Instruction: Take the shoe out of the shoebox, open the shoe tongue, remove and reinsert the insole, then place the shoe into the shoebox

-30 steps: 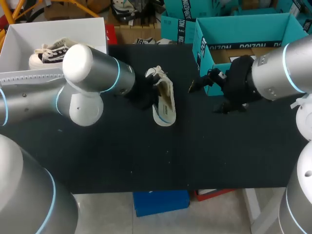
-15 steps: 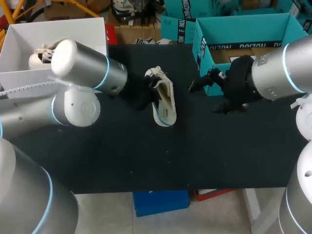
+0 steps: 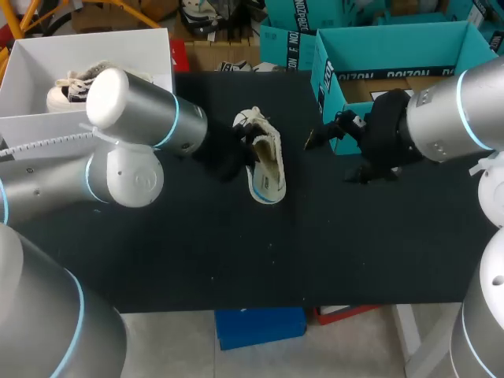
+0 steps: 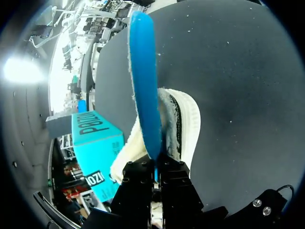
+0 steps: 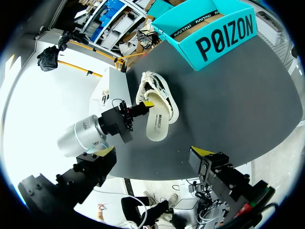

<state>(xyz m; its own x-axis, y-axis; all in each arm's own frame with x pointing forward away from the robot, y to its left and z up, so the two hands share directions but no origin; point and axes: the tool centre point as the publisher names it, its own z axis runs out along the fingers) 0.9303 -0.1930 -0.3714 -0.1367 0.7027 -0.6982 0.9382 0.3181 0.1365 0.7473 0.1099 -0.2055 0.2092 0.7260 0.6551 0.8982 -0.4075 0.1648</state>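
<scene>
The left gripper (image 4: pixel 156 167) is pinched nearly closed on the blue insole (image 4: pixel 143 81), its two dark fingers clamped on the insole's near end from either side. The insole rises edge-on out of the fingers, ahead of the gripper. Just beyond and beside it lies the white shoe (image 4: pixel 187 128), its ribbed sole edge turned toward the camera; the insole's lower part runs down against the shoe's opening.

From above, the left arm comes in from the left and its gripper (image 3: pixel 242 148) sits at the left flank of the shoe (image 3: pixel 266 164), touching it near the laces. The shoe stands upright around the middle of the black table (image 3: pixel 236 252), heel toward the near edge, toe and laces toward the far edge.

The right gripper (image 5: pixel 153 151) hangs wide open and holds nothing — its two yellow-tipped fingers (image 5: pixel 202 152) stand far apart over bare table. In the head view it hovers (image 3: pixel 331 156) to the right of the shoe, well apart from it, just in front of the teal shoebox (image 3: pixel 329 71), which stands open at the far right.

From the right wrist, the shoe (image 5: pixel 159 107) lies well ahead of the open fingers, with the left gripper (image 5: pixel 143 107) against its side.

A white box (image 3: pixel 31 55) at the far left holds another shoe (image 3: pixel 75 85) — dark and white.
</scene>
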